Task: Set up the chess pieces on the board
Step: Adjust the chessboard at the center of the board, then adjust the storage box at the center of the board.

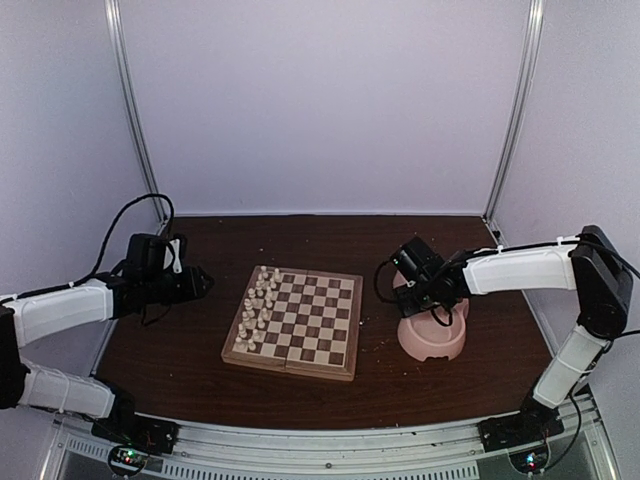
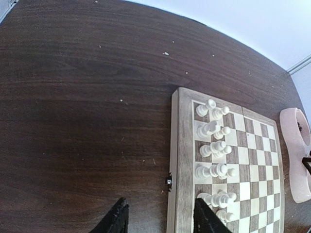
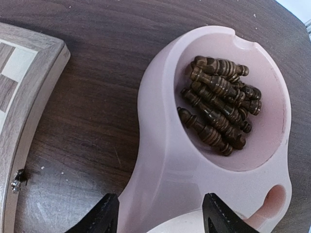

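chess pieces [image 1: 258,303] of the cream set stand upright in two rows along the left edge of the board [image 1: 322,322], the side nearest the left arm; in the left wrist view they [image 2: 214,145] crowd close together, some nearly touching. the dark brown pieces [image 3: 218,104] lie on their sides in a heap inside one well of the pink double bowl [image 3: 160,126], which sits on the dark wooden table [image 1: 190,350] just to the right of the board, apart from it. the board lies flat near the middle of the table, a small metal clasp [image 2: 168,181] showing on its tan rim.

the left gripper [image 2: 158,218] hovers over the table just beside the board's left rim, its claw spread apart with nothing between the fingers. the right gripper [image 3: 158,213] hangs above the bowl, its claw also parted and empty, the bowl's pink wall showing below between the fingers.
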Action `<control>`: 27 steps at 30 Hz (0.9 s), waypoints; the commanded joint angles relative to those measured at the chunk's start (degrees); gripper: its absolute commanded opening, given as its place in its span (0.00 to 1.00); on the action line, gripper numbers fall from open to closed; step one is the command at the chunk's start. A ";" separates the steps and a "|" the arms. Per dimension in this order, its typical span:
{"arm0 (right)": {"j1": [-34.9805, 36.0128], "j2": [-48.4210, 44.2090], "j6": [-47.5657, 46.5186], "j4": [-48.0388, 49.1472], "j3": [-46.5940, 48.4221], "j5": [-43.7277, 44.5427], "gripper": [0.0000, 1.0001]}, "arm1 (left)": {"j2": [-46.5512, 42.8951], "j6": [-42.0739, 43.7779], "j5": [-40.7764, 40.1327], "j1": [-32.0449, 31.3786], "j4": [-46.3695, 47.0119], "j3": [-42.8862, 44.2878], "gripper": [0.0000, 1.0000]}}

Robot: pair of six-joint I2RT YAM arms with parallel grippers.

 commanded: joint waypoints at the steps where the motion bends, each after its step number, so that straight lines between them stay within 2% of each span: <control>1: 2.47 0.14 1.98 -0.97 -1.31 -0.66 0.61 | -1.46 1.28 1.60 0.35 0.61 2.02 0.47; 6: 3.32 2.73 3.03 -1.49 -1.71 -1.71 0.51 | -1.23 1.40 1.41 0.35 -0.52 2.64 0.47; 13: 3.33 2.66 4.15 -2.16 -1.78 -1.11 0.43 | -1.96 1.83 0.94 0.35 -1.05 2.64 0.47; 16: 3.74 0.73 5.54 -2.21 -3.69 -1.11 0.45 | -1.77 1.89 0.92 0.34 -1.14 2.65 0.47; 20: 4.93 -2.53 6.91 -2.94 -5.05 1.99 0.58 | -1.25 1.87 1.10 0.35 -1.09 2.88 0.47; 24: 6.85 -4.22 6.15 -4.59 -3.85 6.71 0.58 | -1.69 1.88 1.11 0.33 -1.18 2.68 0.47; 27: 7.81 -3.49 6.58 -5.37 -3.19 6.92 0.58 | -2.55 1.96 1.03 0.35 -0.66 2.10 0.48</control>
